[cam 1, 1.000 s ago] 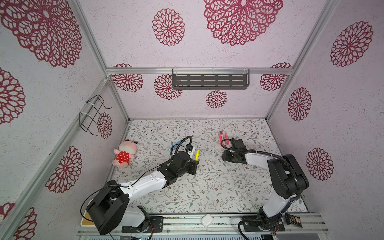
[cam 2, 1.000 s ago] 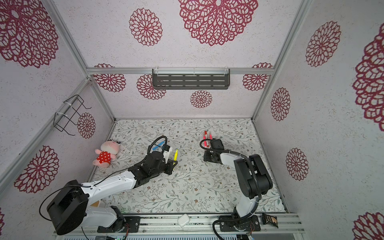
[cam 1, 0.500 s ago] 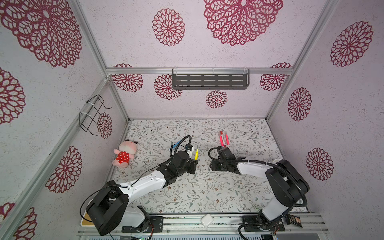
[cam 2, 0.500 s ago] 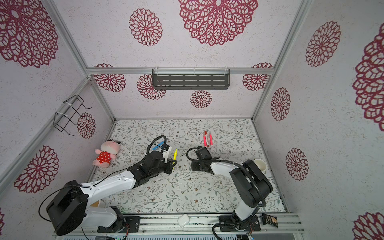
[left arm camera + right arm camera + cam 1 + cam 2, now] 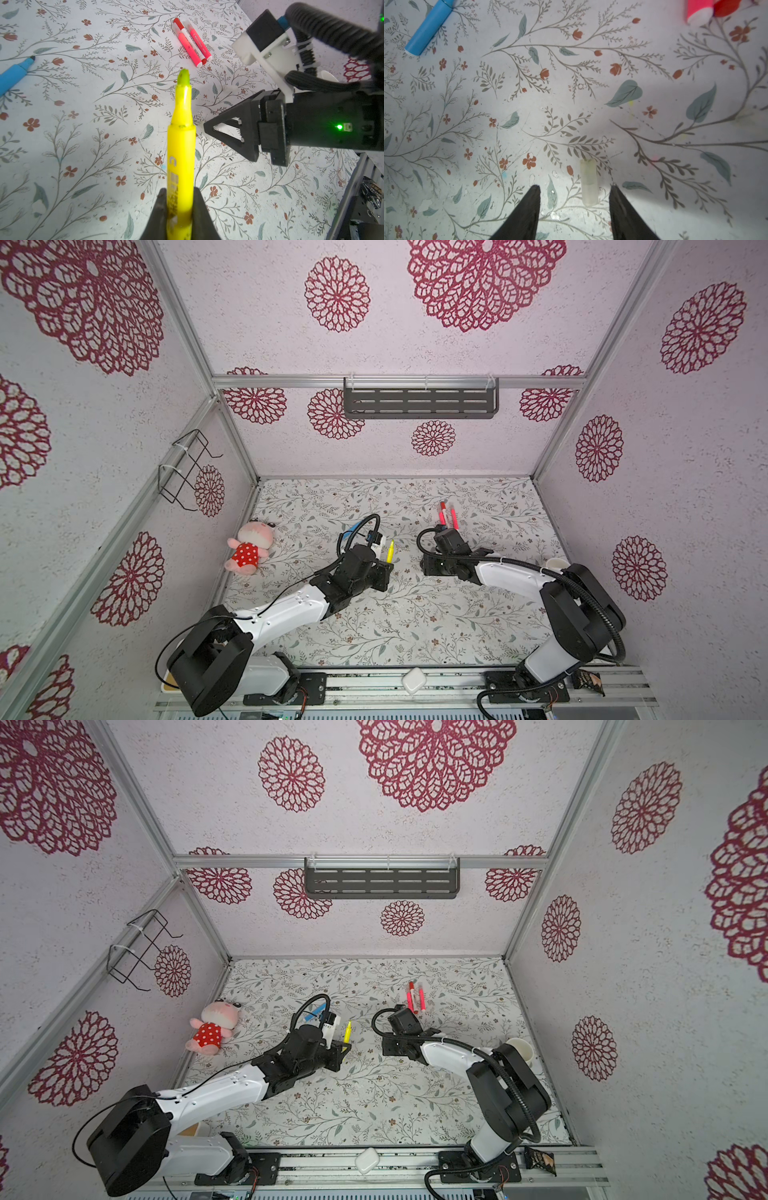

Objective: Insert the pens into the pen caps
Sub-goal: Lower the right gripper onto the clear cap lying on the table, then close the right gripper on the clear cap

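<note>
Cap (image 5: 589, 182) lies betw jaws of my right gripper (image 5: 575, 186), half-open & empty, axis along fingers, off-centre; left gripper (image 5: 179, 192) clamps yellow pen (image 5: 181, 135).

Pale, speckled walls (image 5: 415, 344) are closing in the bench (image 5: 415, 626) on three sides, and crimson lace-like flower medallions (image 5: 337, 294) of differing sizes are dotting them. Aluminium posts (image 5: 562, 423) are running up the corners, and an aluminium bar (image 5: 282, 381) is crossing the back wall. In both top views a dark slotted shelf (image 5: 419, 403) is hanging from that bar. A black wire basket (image 5: 185, 472) is hanging on the left wall. The bench is wearing a whitish cover printed with grey-green leafy sprigs and small rust-red blossoms. A metal rail (image 5: 457, 679) is running along its near edge. Soft, even light is filling the enclosure.
</note>
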You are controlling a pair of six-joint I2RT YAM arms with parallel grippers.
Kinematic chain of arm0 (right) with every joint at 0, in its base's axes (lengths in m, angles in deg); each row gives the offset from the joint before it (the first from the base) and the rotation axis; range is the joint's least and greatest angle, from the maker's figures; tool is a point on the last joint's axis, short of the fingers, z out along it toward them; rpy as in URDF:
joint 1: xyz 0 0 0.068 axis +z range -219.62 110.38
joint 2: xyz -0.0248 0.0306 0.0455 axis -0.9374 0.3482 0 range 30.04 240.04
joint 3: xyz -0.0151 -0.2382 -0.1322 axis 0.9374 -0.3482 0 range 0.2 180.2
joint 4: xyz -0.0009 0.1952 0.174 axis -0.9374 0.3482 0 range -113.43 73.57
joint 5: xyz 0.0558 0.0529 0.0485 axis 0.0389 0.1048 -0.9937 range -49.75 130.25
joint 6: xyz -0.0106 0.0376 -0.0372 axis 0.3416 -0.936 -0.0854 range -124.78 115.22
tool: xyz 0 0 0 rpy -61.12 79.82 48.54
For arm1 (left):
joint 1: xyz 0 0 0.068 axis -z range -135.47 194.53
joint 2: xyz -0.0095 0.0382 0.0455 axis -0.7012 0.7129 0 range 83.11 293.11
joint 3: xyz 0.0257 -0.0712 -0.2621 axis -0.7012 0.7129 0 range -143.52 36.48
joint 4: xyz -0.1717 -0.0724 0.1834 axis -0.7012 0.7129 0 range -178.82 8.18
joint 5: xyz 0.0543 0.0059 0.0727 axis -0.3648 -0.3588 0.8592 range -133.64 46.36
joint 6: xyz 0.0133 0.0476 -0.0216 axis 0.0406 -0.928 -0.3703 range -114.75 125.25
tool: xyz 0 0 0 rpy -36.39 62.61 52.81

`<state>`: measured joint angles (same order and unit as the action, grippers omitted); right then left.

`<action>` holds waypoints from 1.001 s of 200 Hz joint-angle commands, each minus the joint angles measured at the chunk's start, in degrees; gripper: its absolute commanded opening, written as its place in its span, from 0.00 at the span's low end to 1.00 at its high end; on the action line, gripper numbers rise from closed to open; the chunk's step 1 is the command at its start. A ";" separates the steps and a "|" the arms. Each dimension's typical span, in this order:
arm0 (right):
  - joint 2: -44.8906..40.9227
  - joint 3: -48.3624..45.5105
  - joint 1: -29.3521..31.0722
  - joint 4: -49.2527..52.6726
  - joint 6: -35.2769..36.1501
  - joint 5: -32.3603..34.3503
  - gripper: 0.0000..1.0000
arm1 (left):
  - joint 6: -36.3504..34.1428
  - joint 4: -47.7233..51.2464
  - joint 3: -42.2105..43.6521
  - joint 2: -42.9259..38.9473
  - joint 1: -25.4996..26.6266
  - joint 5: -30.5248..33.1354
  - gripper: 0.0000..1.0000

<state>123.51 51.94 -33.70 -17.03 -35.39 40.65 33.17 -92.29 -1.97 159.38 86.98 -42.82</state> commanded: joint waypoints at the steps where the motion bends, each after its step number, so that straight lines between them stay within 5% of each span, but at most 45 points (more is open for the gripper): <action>1: 2.21 2.70 -0.23 1.06 1.67 0.57 0.56 | 0.00 0.00 0.57 -1.71 -0.53 0.88 0.00; 78: 8.97 8.63 -0.15 1.89 3.19 -2.36 0.56 | 0.00 0.04 1.28 -2.33 -0.62 1.40 0.00; 200: 7.15 5.84 4.84 -0.11 0.81 -4.48 0.54 | 0.11 -0.05 1.52 -2.86 -0.97 1.27 0.00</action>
<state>132.74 58.67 -29.98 -16.25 -33.40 36.46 33.17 -92.09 -1.10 158.31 86.61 -41.77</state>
